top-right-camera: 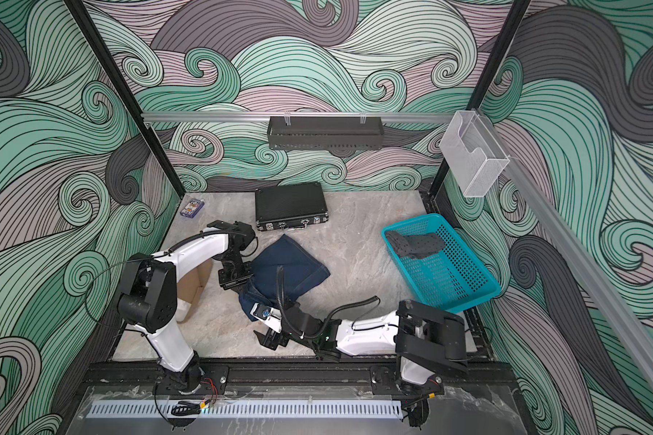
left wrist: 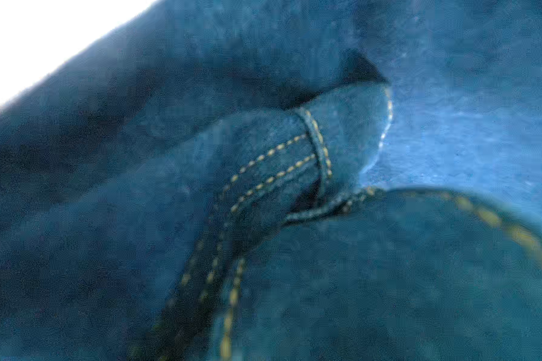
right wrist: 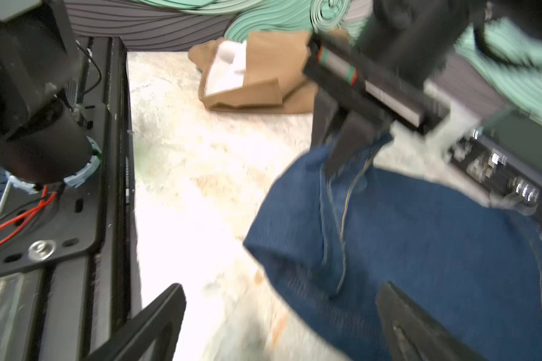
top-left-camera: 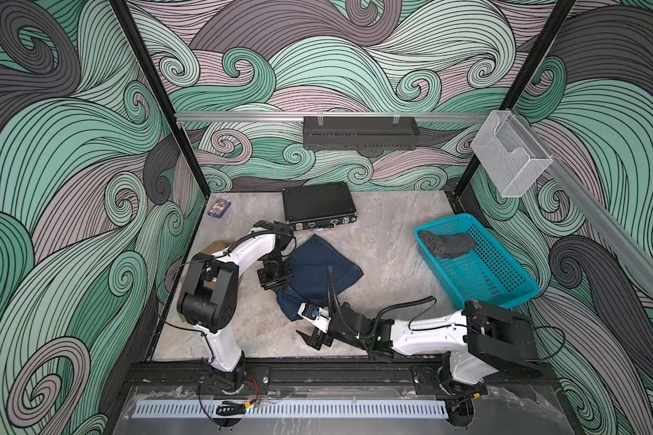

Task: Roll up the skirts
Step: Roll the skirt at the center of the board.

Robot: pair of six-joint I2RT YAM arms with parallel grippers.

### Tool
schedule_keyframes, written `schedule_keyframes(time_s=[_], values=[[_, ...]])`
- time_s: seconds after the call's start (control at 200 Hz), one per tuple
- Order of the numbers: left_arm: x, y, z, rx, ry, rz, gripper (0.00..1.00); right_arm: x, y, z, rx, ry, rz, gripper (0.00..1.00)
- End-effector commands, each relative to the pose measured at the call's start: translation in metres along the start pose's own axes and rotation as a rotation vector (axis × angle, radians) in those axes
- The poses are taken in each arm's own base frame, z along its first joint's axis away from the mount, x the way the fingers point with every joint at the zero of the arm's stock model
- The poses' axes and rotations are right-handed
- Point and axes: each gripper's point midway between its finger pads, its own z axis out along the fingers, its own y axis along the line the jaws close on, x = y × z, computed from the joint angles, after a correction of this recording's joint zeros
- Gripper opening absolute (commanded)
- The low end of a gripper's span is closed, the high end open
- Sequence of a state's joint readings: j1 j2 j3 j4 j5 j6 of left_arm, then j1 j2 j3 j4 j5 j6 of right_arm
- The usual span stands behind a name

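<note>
Your left tool [right wrist: 337, 156] pinches the denim skirt [top-left-camera: 319, 271] on the desk [top-left-camera: 385, 256]; your right tool [right wrist: 280, 290] gapes wide beside it, empty. Dotted skirt [top-left-camera: 447, 244] lies in the basket [top-left-camera: 506, 290], tan skirt [top-right-camera: 198, 282] by the left wall

i see open table [top-left-camera: 389, 260] between the denim skirt [top-left-camera: 319, 269] and the teal basket [top-left-camera: 506, 299] at the right; a gripper can pass there. at the far side the black case [top-left-camera: 319, 205] blocks the middle, and a small box [top-left-camera: 219, 208] lies in the far left corner. the left arm [top-left-camera: 249, 252] stands over the tan skirt [top-right-camera: 200, 282] at the left wall, so this way is narrow. the near strip, left of the right gripper [top-left-camera: 310, 341], is free.
</note>
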State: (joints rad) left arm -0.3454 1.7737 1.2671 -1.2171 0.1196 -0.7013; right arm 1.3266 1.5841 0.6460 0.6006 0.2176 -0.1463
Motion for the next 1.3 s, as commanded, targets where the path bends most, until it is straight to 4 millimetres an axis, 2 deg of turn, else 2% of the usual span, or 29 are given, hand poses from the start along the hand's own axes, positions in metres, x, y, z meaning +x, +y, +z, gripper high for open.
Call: schedule_keyframes(time_s=[0.0,0.205,0.295,0.345,0.39,0.536,0.601,0.626,0.806,0.901,0.991,1.061,1.141,1.211,1.296], values=[[0.015,0.008,0.003,-0.049,0.084,0.014,0.0,-0.016,0.001,0.015,0.064,-0.038,-0.134,0.99],[0.021,-0.005,0.011,-0.037,0.133,0.041,0.0,-0.002,0.012,0.048,0.057,0.017,-0.12,0.99],[0.025,-0.011,0.013,-0.025,0.158,0.055,0.0,0.008,0.007,0.06,0.103,0.077,-0.106,0.93],[0.027,-0.015,0.014,-0.021,0.169,0.067,0.0,0.015,0.0,0.064,0.143,0.105,-0.092,0.86],[0.027,-0.017,0.013,-0.018,0.175,0.074,0.0,0.021,-0.004,0.066,0.166,0.12,-0.071,0.77],[0.026,-0.027,0.01,0.018,0.195,0.093,0.0,0.034,-0.014,0.066,0.213,0.138,-0.019,0.39],[0.023,-0.033,0.005,0.035,0.191,0.106,0.0,0.041,-0.018,0.064,0.221,0.147,0.02,0.09],[0.022,-0.036,0.002,0.043,0.189,0.111,0.0,0.043,-0.02,0.062,0.225,0.146,0.042,0.0],[0.007,-0.058,-0.022,0.118,0.123,0.154,0.23,0.053,-0.034,0.045,0.204,0.142,0.239,0.0],[-0.005,-0.066,-0.034,0.13,0.08,0.177,0.38,0.065,-0.045,0.035,0.177,0.158,0.438,0.0],[-0.017,-0.075,-0.047,0.159,0.017,0.196,0.47,0.082,-0.056,0.028,0.149,0.182,0.653,0.0],[-0.021,-0.085,-0.058,0.199,-0.003,0.219,0.5,0.096,-0.061,0.022,0.137,0.204,0.781,0.0],[-0.028,-0.083,-0.068,0.191,-0.051,0.235,0.55,0.109,-0.065,0.017,0.134,0.223,0.928,0.0],[-0.029,-0.082,-0.068,0.207,-0.057,0.233,0.59,0.117,-0.069,0.012,0.118,0.225,1.072,0.0],[-0.024,-0.087,-0.059,0.282,-0.032,0.223,0.59,0.13,-0.072,0.007,0.11,0.272,1.225,0.0]])
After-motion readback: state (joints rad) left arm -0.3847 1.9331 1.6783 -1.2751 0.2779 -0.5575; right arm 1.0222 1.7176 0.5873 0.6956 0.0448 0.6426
